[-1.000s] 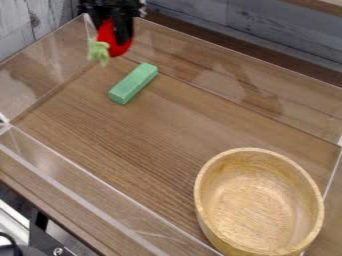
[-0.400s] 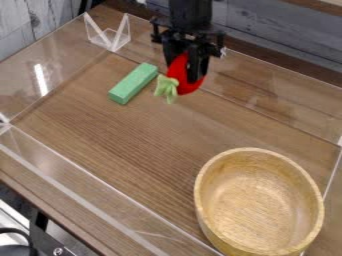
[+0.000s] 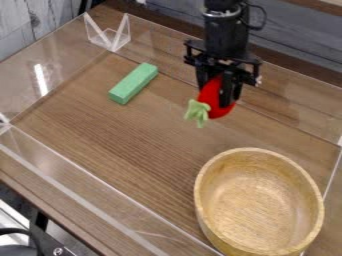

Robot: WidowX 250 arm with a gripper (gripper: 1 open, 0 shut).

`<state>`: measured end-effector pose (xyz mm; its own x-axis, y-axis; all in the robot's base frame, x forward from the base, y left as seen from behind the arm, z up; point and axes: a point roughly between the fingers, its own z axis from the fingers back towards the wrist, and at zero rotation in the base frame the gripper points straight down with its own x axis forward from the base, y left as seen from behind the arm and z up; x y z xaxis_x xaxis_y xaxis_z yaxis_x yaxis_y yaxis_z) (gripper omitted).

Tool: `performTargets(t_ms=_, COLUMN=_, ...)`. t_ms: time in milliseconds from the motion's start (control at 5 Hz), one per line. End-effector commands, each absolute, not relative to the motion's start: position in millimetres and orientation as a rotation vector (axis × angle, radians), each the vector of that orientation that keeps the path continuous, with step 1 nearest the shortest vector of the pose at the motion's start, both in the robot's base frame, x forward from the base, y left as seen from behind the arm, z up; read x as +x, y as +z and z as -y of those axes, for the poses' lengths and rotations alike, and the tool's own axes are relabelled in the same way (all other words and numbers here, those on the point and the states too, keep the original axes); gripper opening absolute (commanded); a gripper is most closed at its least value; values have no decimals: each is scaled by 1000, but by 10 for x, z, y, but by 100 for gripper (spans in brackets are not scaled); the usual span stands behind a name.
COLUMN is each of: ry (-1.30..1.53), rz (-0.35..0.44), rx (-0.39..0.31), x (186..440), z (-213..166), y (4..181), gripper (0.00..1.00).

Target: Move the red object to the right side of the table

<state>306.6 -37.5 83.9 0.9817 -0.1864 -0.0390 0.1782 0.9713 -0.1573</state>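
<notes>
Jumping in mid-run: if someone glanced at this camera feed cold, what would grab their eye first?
Probably the black gripper just right of centre, pointing down and shut on the bright red object, whose pale green leafy stub sticks out to the lower left. Next, the large round wooden bowl filling the lower right corner, then the flat green block lying on the table at upper left.

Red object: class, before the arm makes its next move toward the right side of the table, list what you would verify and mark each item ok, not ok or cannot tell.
1. Gripper shut on the red object: ok.
2. Red object lifted clear of the table: cannot tell.
3. Green block out of the path, left of the gripper: ok.
4. Wooden bowl clear of the gripper, nearer the camera: ok.
5. Red object at the right side: not ok, about mid-table.
6. Leafy stub hanging free: ok.
</notes>
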Motion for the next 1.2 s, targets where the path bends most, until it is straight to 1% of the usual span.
performTargets(t_ms=0, ry=-203, rz=-4, rx=-153, x=3165, z=495, y=874, gripper=0)
performTargets(t_ms=400, ry=-221, rz=-29, rx=-141, x=3223, z=601, y=530, gripper=0)
performTargets(t_ms=600, ry=-221, rz=-34, rx=-133, x=3246, z=604, y=405, gripper=0)
performTargets(t_ms=800, ry=-218, rz=-40, rx=-128, x=3264, z=597, y=331, gripper=0)
performTargets(t_ms=1000, ry=-214, rz=-42, rx=-127, x=3277, z=594, y=297, gripper=0)
